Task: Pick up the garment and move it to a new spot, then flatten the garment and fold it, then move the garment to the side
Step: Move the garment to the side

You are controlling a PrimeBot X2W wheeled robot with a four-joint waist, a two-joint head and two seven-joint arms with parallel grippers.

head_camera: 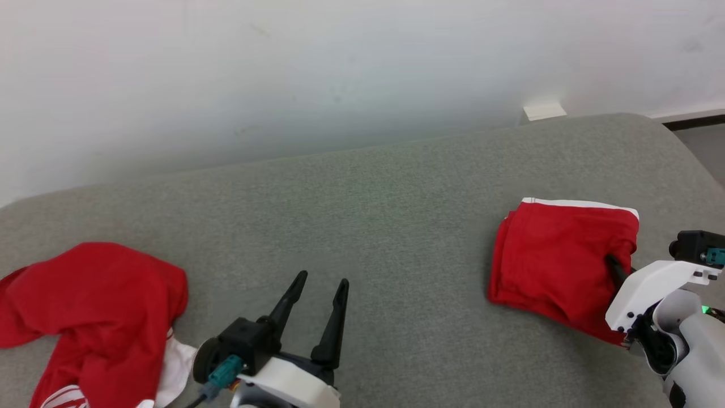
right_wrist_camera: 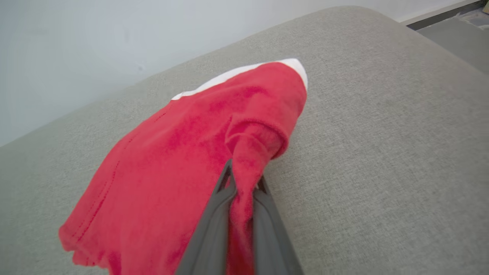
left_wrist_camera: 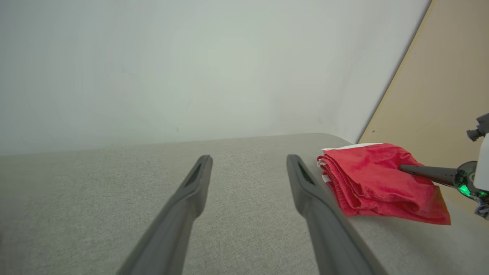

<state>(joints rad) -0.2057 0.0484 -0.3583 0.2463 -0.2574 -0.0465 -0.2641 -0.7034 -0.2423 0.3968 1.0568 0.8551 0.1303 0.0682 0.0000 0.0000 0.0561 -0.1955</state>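
Note:
A folded red garment (head_camera: 558, 249) with a white band along its far edge lies at the right of the grey cushion (head_camera: 385, 198). My right gripper (head_camera: 613, 262) is shut on the garment's near right edge, and a pinch of red cloth (right_wrist_camera: 244, 214) is bunched between its fingers (right_wrist_camera: 214, 229). From the left wrist the same garment (left_wrist_camera: 363, 179) sits to the right, with the right gripper's dark finger (left_wrist_camera: 428, 172) pressed into it. My left gripper (head_camera: 323, 279) hovers open over bare cushion at the lower middle, its fingers (left_wrist_camera: 183, 198) spread wide and holding nothing.
A second red garment (head_camera: 96, 306) with white parts lies crumpled at the cushion's lower left, close to my left wrist. A pale wall (head_camera: 283, 73) runs behind the cushion. The cushion's rounded right end (head_camera: 685, 153) drops off toward the floor.

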